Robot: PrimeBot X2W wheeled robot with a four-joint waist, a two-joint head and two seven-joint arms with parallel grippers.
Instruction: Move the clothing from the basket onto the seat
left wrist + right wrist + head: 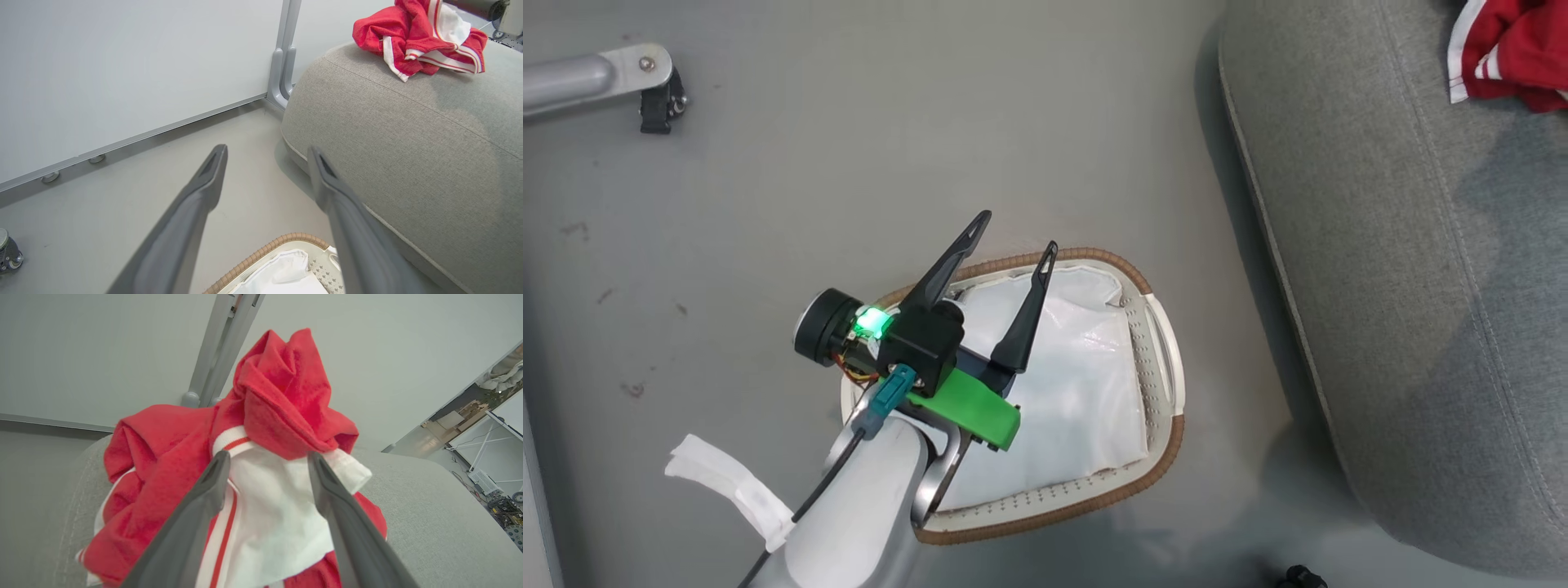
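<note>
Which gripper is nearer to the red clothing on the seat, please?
Right. The right gripper is at the clothing, open fingers either side of its white part; the left gripper is above the basket, well away.

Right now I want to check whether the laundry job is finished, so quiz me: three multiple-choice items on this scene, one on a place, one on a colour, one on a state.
1. The clothing lies:
A) in the basket
B) on the seat
C) hanging from the left gripper

2. The basket's rim is:
A) blue
B) black
C) brown

3. The left gripper has its jaws:
A) open, holding nothing
B) shut on the clothing
C) shut on the basket's rim

Answers:
1 B: the red-and-white bundle sits on top of the grey cushion.
2 C: a brown woven band runs round the white basket.
3 A: the jaws stand apart above the basket with nothing between them.
</note>
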